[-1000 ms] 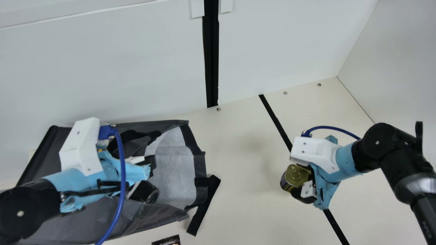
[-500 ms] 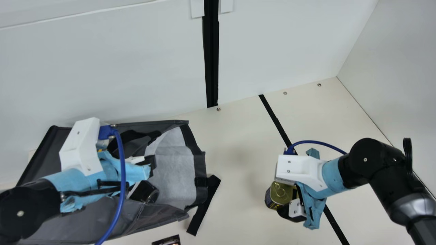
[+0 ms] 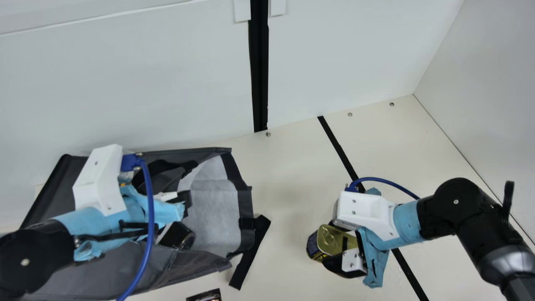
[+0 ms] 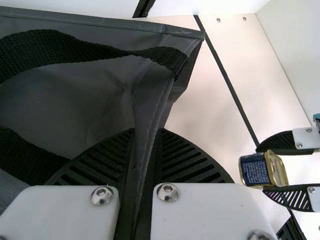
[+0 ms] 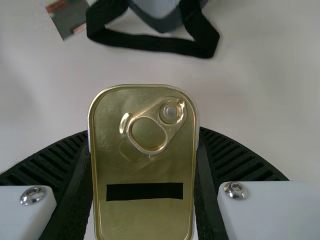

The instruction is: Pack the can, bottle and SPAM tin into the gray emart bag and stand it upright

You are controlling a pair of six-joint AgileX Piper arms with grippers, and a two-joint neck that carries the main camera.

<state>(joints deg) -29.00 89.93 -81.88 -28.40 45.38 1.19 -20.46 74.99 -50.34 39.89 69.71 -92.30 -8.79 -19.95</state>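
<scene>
ok quick post: L gripper [image 3: 177, 200] is over the gray emart bag [image 3: 110, 269] & clamped narrow on a fold of its edge, w/ the dark fabric squeezed btwn the two ribbed fingers [image 4: 187, 157] in the L wrist cam. Bag's lying down on the cream table [image 3: 288, 175], mouth facing the robot's R side, pale lining [image 3: 215, 213] showing inside, & a black strap [image 3: 250, 253] sticks out past the mouth onto the table. There's also black handle webbing [image 4: 35, 47] running across the bag near that pinched bit. R gripper [image 3: 334, 247] has the SPAM tin [image 3: 328, 237], one finger each side, so it's closed as far as the tin lets it. Tin's well apart from the bag, out to the R of the mouth & strap. Gold lid w/ pull tab [image 5: 147, 135] is visible in the main view & fills the gap btwn the fingers in the R wrist cam, plus a black strip [image 5: 145, 192] across the lid. L wrist cam gets the tin's dark blue printed side. Btw there's a dark printed thing [image 3: 205, 296] cut off at the main view's bottom edge, near the strap, can't tell what it is tbh.
</scene>
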